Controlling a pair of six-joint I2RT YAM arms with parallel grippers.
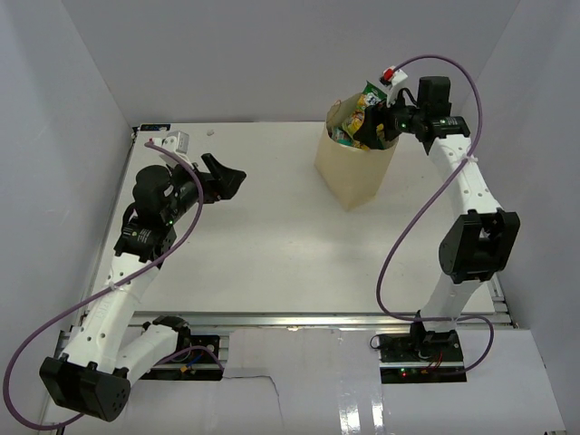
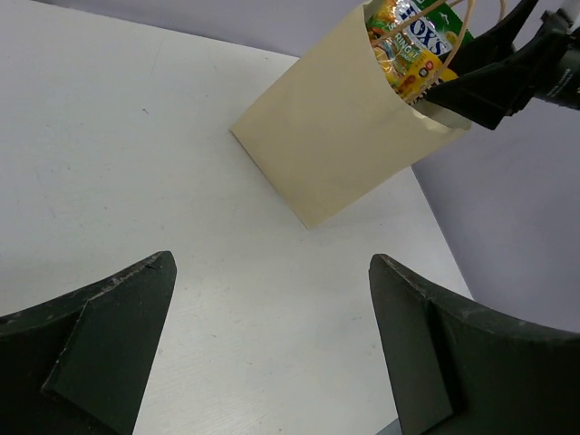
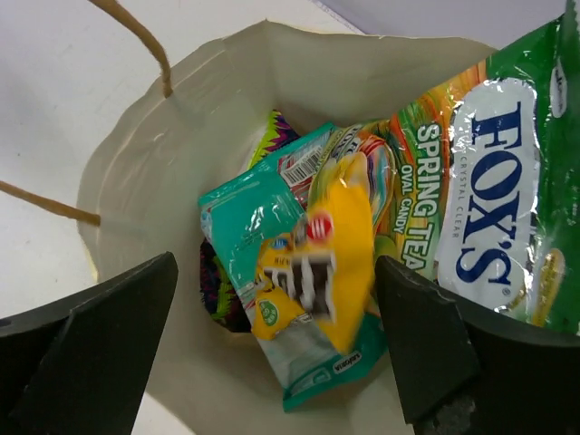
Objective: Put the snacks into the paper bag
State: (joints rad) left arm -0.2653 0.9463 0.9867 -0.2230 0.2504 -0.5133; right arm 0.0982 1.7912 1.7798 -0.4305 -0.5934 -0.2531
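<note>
The tan paper bag [image 1: 353, 172] stands at the back right of the table, its mouth open, and also shows in the left wrist view [image 2: 335, 145]. Snacks fill it: a green-yellow Fox's packet [image 3: 489, 181], a teal-white packet [image 3: 240, 213], a blurred yellow packet [image 3: 340, 263] on top, and a dark purple one [image 3: 213, 290] lower down. My right gripper [image 3: 276, 263] is open right over the bag's mouth [image 1: 373, 127], touching no packet. My left gripper [image 1: 227, 177] is open and empty above the left of the table [image 2: 272, 263].
A small white object [image 1: 178, 140] lies at the back left corner. Grey walls enclose the table on three sides. The bag's string handles [image 3: 136, 36] stand up at its far rim. The right gripper's dark fingers [image 2: 494, 77] show at the bag's mouth.
</note>
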